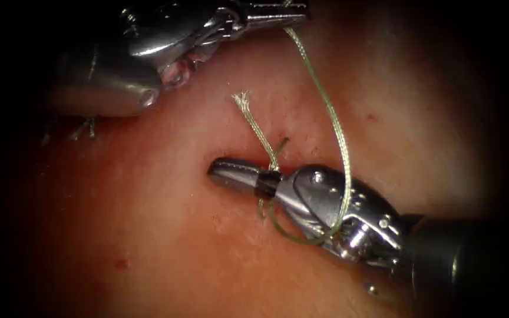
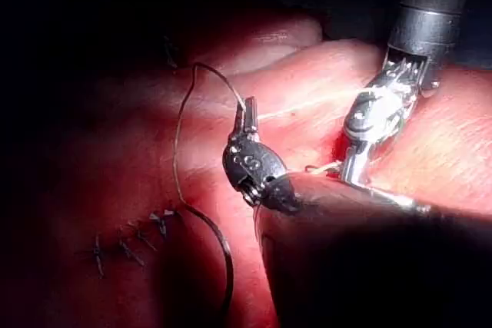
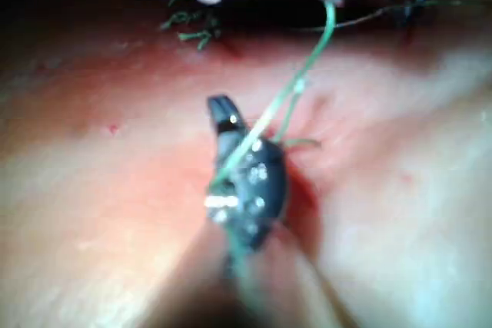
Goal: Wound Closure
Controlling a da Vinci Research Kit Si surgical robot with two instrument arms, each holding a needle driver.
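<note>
At the top of the endoscope view my left tool point(image 1: 287, 13) is shut on the greenish thread point(image 1: 331, 118). From there the thread runs down, loops around the wrist of my right tool point(image 1: 231, 171) and climbs back to a stitch point in the tissue point(image 1: 148, 235) just above that tool's jaws. A short frayed thread end point(image 1: 243, 101) sticks up from the same point. The right tool lies low over the tissue, pointing left, jaws shut, with nothing seen between them. The left wrist view has the left tool point(image 2: 244, 111) pinching the thread. The thread crosses the right tool point(image 3: 223, 113) in its own wrist view.
Several dark finished stitches point(image 1: 83, 126) lie on the tissue to the left, under the left tool's body; they also appear as stitches point(image 2: 131, 245) in the left wrist view. The dark curved needle hangs on the thread's end over the tissue there. A few tiny red specks dot the surface.
</note>
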